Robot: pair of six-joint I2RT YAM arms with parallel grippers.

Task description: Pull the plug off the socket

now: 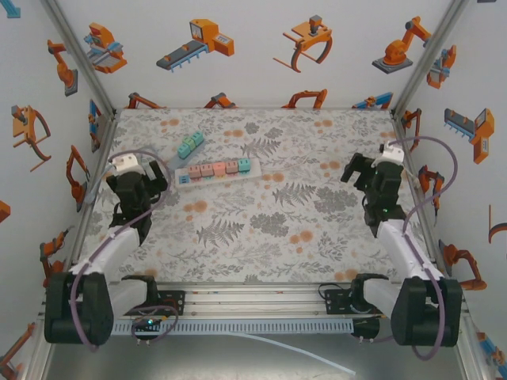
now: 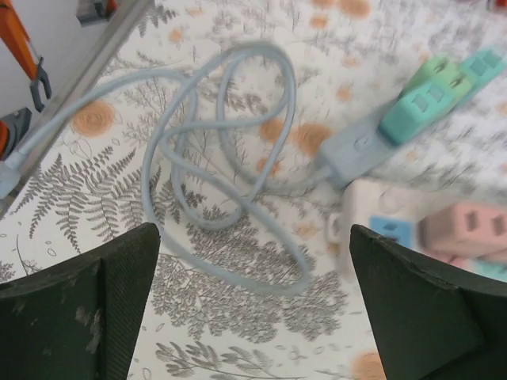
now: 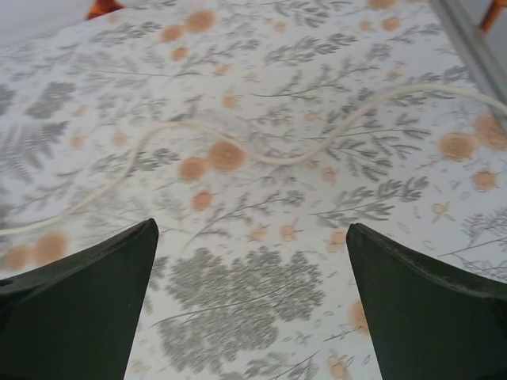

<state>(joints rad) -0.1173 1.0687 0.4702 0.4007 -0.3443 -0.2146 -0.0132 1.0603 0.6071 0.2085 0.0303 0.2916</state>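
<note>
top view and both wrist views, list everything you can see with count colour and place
power strip: one, pale pink, left of centre on the table
plugs: several, pink and teal, in a row on the power strip
more plugs: three, teal and green, just behind the strip
second power strip: one, grey, under those three plugs
cable: one, grey-blue, looped left of the strip
white cord: one, white, wavy on the cloth
table: one, grey and orange floral cloth
left gripper: one, black, open above the looped cable
right gripper: one, black, open above the white cord
</note>
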